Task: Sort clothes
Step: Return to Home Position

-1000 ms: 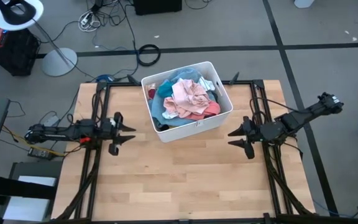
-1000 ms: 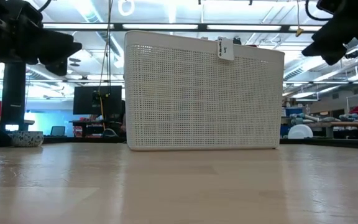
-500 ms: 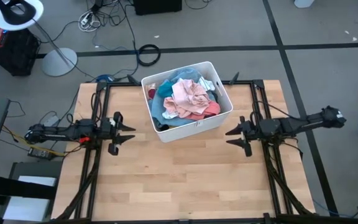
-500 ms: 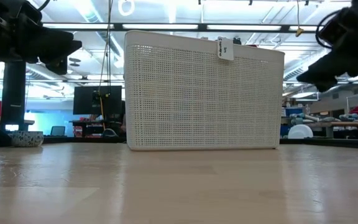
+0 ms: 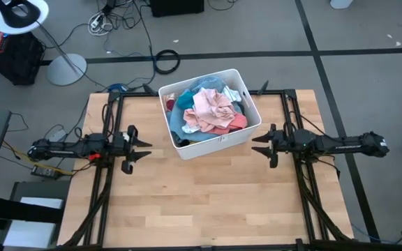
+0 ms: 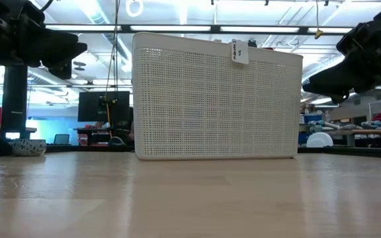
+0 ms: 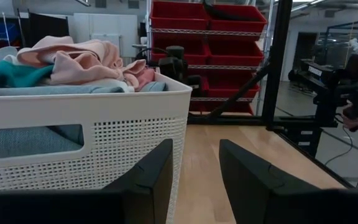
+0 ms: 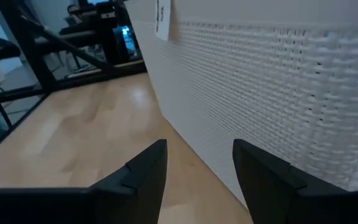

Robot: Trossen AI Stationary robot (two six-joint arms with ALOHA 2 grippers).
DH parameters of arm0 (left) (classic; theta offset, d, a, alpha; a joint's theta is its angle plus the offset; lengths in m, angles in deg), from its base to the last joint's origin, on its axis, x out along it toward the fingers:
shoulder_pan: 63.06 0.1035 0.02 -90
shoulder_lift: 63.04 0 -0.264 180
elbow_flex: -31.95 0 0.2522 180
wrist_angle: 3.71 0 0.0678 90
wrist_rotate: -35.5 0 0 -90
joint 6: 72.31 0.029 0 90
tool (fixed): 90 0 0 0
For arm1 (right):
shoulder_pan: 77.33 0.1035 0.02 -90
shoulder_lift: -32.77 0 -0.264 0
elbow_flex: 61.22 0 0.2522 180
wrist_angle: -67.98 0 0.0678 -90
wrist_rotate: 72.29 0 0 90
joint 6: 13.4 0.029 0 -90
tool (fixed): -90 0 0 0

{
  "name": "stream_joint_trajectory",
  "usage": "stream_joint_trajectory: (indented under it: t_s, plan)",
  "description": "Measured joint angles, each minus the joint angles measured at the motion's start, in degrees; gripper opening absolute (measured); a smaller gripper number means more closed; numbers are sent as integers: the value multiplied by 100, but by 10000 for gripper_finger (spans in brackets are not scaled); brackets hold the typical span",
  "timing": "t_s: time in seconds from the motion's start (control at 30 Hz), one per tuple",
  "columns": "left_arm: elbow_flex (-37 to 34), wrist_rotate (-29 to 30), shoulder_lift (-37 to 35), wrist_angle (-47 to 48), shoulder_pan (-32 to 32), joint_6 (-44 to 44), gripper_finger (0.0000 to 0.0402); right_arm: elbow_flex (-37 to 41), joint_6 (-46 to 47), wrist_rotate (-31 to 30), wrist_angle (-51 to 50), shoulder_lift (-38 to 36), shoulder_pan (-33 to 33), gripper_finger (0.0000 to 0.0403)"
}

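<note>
1. Heaping above the rim of the white bin (image 5: 184, 150), the clothes (image 5: 208, 110) sit at the far middle of the table (image 5: 201, 202). Pink garments lie on top, with teal and light blue beneath.
2. No garment shows on the bare wood, and the sorting looks not yet begun. What is left appears to be the sorting itself, taking the clothes out of the bin.
3. The bin's long axis runs roughly left to right, turned a little. Both grippers point inward at it from opposite sides.
4. The left gripper (image 5: 147, 149) hovers near the bin's left near corner, with a clear gap of table between. Its fingers (image 7: 148, 180) are spread moderately apart and hold nothing.
5. The right gripper (image 5: 257, 145) is the nearer one, just beside the bin's right near corner. Its wrist view is filled with the perforated bin wall (image 8: 260, 74).
6. The right fingers (image 8: 138, 177) are likewise parted, with nothing between them. They do not appear to touch the wall.
7. The clothes lie between the two grippers and slightly to the far side. Any retreat should therefore pull straight outward, the right arm minding the close wall.
</note>
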Motion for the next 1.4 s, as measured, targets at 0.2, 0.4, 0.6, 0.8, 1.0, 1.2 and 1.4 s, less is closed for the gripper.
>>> stream_joint_trajectory:
  t_s: [0.2, 0.4, 0.6, 0.8, 1.0, 1.2, 1.4]
  plan:
    - [0, 0, 0, 2, 0, 0, 136, 2, -203, 2, -8, 68, -76, 187]
    - [0, 0, 0, 2, 0, 0, 136, 4, -205, 264, -52, 188, -75, 187]
    - [0, 0, 2, 2, 0, 0, 136, 7, -231, 503, -100, 206, -67, 187]
    - [0, 0, 2, 2, 0, 0, 136, 9, -963, 449, -91, 207, -84, 187]
    - [0, 0, 2, 3, 0, 0, 136, 11, -2098, 446, -91, 229, -84, 187]
    - [0, 0, 2, 2, 0, 0, 136, 11, -1748, 447, -93, 482, -84, 187]
    - [0, 0, 2, 3, 0, 0, 136, 13, -1147, 448, -96, 1045, -84, 187]
